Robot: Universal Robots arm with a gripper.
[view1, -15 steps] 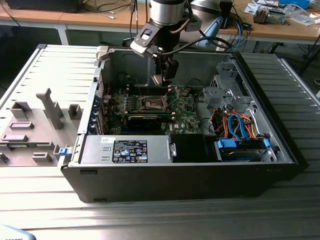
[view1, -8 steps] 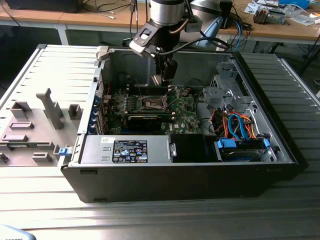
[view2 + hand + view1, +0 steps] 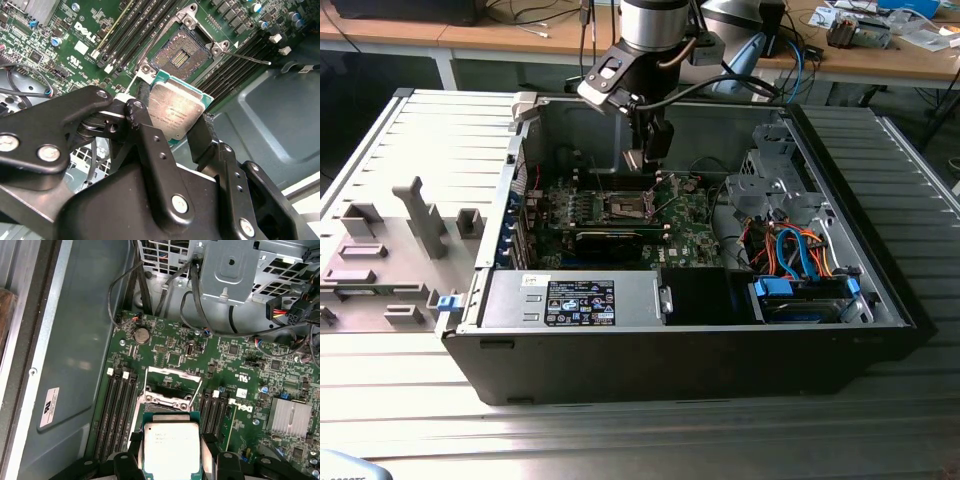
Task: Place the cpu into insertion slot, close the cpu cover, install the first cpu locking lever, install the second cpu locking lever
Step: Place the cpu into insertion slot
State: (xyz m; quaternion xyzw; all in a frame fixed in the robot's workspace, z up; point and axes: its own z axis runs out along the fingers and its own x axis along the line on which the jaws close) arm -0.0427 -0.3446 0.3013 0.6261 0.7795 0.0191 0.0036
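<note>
Exterior view, from its left to its right. A grey fixture tray lies on the ribbed table. Next to it stands the open computer case. The gripper hangs inside the case above the motherboard, and the drive cage with orange and blue cables sits at the right.

In both wrist views the black fingers clamp the cpu by two opposite edges. Its silver top faces the cameras. The chip is held in the air, near the insertion slot but apart from it and not yet seated. The bare contact field is exposed. In the first wrist view the cpu cover appears to be swung up off the socket. In the second wrist view a thin locking lever juts out sideways.

Hazards, as a judgement:
- The chip looks tilted relative to the board, so a corner could meet the socket first and bend contacts.
- The grip is on the edges only, so a slight slip could drop or rotate the chip.
- The fingers may strike the raised cover or the lever.
</note>
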